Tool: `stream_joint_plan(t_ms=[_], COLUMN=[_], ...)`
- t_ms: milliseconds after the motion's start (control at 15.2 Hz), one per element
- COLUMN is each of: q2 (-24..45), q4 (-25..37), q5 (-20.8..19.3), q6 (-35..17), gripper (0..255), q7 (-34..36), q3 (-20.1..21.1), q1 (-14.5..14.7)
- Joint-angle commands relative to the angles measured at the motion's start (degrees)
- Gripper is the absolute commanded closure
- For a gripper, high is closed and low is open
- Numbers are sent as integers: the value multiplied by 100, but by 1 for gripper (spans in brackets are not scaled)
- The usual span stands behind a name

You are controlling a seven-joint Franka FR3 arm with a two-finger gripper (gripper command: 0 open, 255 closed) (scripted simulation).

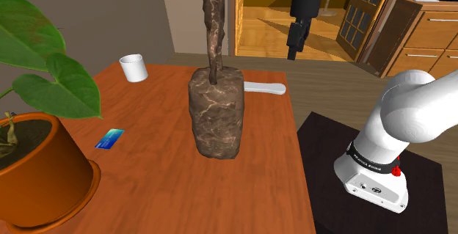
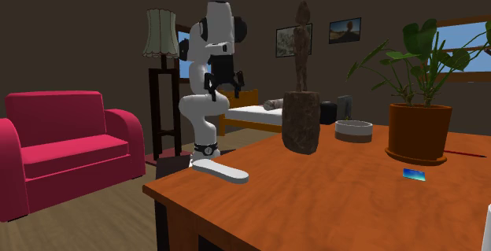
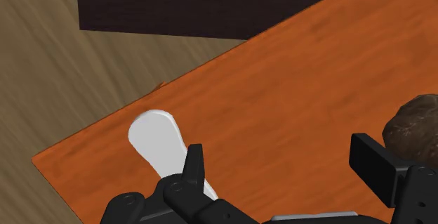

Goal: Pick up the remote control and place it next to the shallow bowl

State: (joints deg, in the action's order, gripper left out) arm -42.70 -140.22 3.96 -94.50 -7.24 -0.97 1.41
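The remote control (image 1: 264,88) is a plain white, elongated slab lying near the table's (image 1: 161,196) edge, beside the brown sculpture; it also lies at the table corner in the second exterior view (image 2: 220,169). The shallow bowl (image 1: 133,67) is white and stands outside the shoulder view, by the plant pot in the second exterior view (image 2: 353,129). My gripper (image 1: 296,45) hangs high above the remote, open, holding nothing. In the wrist view the remote (image 3: 158,138) lies below one finger, and the gripper (image 3: 284,166) has its fingers wide apart.
A tall brown rock-like sculpture (image 1: 217,111) stands mid-table between remote and bowl. A potted plant in an orange pot (image 1: 37,159) fills the near left corner, with a small blue card (image 1: 109,139) beside it. A red sofa (image 2: 63,143) and floor lamp (image 2: 161,33) stand beyond.
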Motion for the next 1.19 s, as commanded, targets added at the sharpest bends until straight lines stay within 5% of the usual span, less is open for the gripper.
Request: stream_joint_plan(t_ms=[0,594,1122], q2=[0,1328,2984], q4=[0,-398,-132], q5=[0,-515,-762], q6=[0,-1855,-3420], gripper=[0,0,0], q7=[0,-1295,-2344], q3=[0,-404,-688], q1=[0,75,153])
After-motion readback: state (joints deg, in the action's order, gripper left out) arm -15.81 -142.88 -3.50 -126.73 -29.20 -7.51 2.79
